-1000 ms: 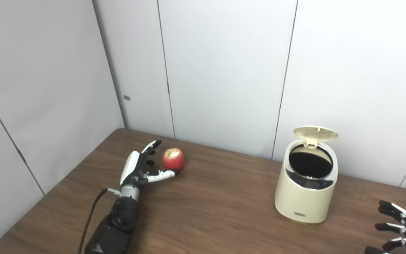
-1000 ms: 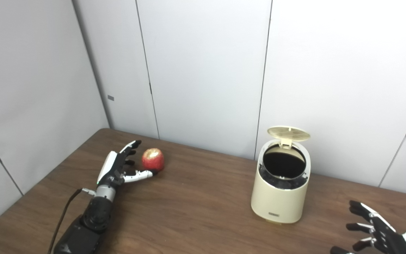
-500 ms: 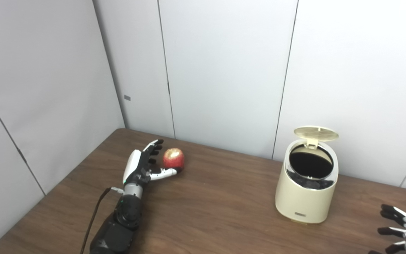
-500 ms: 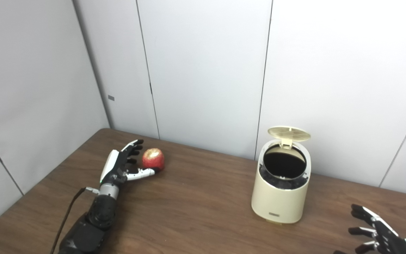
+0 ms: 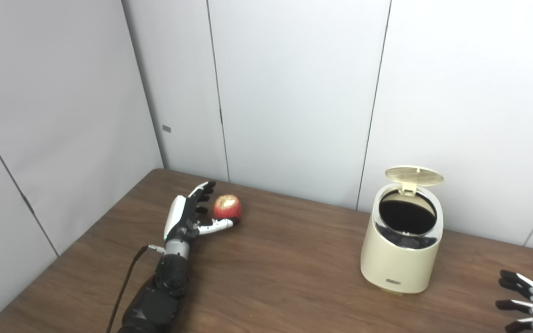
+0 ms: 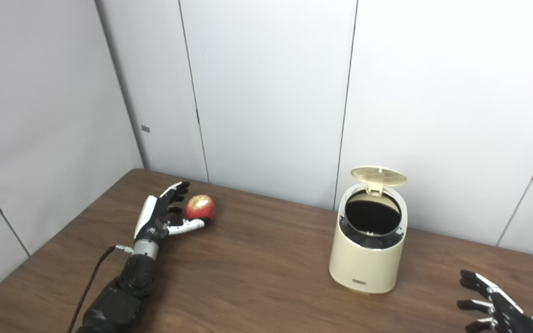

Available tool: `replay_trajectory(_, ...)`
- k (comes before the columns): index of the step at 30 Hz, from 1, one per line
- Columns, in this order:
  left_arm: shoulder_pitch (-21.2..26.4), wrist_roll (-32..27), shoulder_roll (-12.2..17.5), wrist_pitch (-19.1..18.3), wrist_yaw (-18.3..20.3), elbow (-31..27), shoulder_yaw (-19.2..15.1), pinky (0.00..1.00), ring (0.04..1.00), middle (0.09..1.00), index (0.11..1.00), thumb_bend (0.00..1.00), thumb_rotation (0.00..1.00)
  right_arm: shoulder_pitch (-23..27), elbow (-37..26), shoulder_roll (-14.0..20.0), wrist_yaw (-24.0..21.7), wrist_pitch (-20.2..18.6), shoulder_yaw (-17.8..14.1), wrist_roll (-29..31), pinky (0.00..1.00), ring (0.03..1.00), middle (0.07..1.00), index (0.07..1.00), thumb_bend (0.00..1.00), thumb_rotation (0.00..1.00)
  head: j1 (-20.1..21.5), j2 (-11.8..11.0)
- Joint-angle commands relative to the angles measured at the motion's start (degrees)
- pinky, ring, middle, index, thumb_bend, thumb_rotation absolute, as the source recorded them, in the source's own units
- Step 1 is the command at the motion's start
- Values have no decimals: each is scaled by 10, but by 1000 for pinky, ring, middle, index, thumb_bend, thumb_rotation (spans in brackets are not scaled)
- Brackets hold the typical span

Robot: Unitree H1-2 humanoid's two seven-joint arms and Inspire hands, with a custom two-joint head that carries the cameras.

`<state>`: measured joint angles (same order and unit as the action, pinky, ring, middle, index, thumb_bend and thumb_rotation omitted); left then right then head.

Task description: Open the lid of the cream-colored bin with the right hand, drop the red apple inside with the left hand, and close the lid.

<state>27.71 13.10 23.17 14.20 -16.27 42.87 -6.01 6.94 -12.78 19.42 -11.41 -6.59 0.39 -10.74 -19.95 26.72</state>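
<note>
The left hand [image 5: 188, 216], fingers spread and grasping nothing, cups the apple [image 5: 227, 206] at its 9 o'clock; the bin [image 5: 401, 252] lid [image 5: 414, 175] stands up; the right hand [image 6: 495, 309] is released.

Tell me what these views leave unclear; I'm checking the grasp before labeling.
- Left robot hand and red apple: contact is hidden by the apple; both views.
- Right robot hand: cut off by the frame corner.
- Cream-colored bin: interior too dark to see.
- Bin's front label: too small.
</note>
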Motion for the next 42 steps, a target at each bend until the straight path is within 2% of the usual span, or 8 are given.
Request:
replay_trajectory(1, 10, 0, 0, -5, 14, 0, 12, 697, 823, 844, 862, 859, 150, 16, -24, 4, 5, 0, -9, 5, 532, 726, 855, 858, 811, 362, 0, 0)
replay_trajectory(8, 7, -4, 2, -14, 26, -6, 23, 722, 800, 814, 813, 856, 158, 16, -26, 4, 5, -6, -10, 9, 534, 729, 860, 857, 794, 337, 1, 1)
replay_trajectory(15, 2, 65, 9, -103, -2, -27, 60, 447, 527, 560, 602, 847, 76, 20, -33, 5, 1, -20, -12, 15, 537, 728, 855, 850, 774, 304, 2, 6)
replay_trajectory(17, 1, 79, 11, -123, -9, -30, 68, 395, 471, 512, 515, 609, 34, 20, -33, 6, 1, -19, -12, 16, 535, 732, 859, 850, 772, 307, 2, 7)
replay_trajectory(19, 0, 85, 10, -129, -18, -30, 72, 387, 465, 517, 473, 540, 7, 20, -32, 7, 1, -17, -12, 17, 534, 731, 860, 850, 770, 308, 2, 7)
replay_trajectory(30, 8, 98, 3, -87, -104, 3, 75, 349, 435, 490, 483, 506, 0, 18, -28, 10, 1, -15, -9, 12, 559, 737, 872, 863, 758, 323, 2, 7)
replay_trajectory(36, 18, 96, -1, -50, -140, 30, 72, 248, 382, 460, 532, 500, 0, 18, -29, 11, 1, -18, -9, 12, 557, 733, 871, 865, 757, 325, 3, 6)
replay_trajectory(42, 9, 97, -4, -9, -154, -5, 67, 258, 381, 467, 533, 499, 0, 18, -29, 11, 2, -16, -10, 11, 531, 716, 864, 861, 762, 341, 5, 5)
